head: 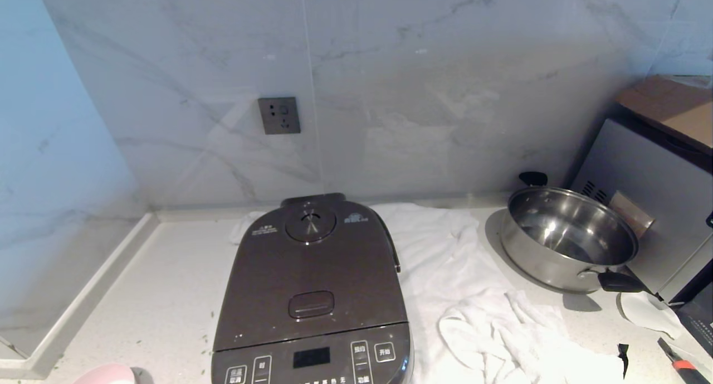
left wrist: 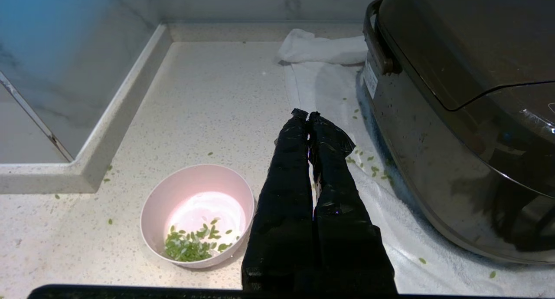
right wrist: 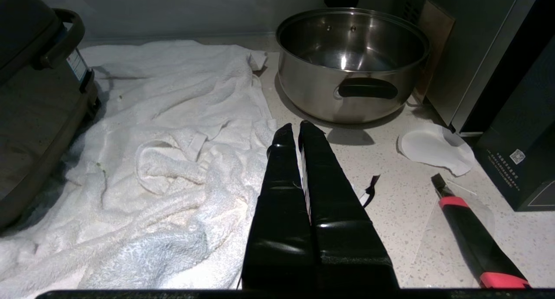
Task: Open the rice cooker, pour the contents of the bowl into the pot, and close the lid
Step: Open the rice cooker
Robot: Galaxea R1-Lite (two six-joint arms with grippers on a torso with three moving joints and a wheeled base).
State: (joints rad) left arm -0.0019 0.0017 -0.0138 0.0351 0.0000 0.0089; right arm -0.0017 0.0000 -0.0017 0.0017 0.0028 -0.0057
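The rice cooker [head: 312,295], dark brown-grey with white-marked buttons, stands on the desk [head: 167,295] with its lid [head: 312,267] down, partly on a white towel [head: 445,261]. Left of the cooker sits the pale pink bowl [left wrist: 197,214], upright, green bits [left wrist: 190,244] lying in it and a few scattered around. The left gripper [left wrist: 307,114] hangs between bowl and cooker, jaws pressed together, empty. The right gripper [right wrist: 295,132], jaws likewise together, hovers right of the cooker over the towel's edge, near a steel pan [right wrist: 351,60]. Bare desk lies left of the cooker up to the raised wall edge

Bare counter [head: 167,295] left of rice cooker [head: 312,283] (steel pan [head: 568,239] crowds right).
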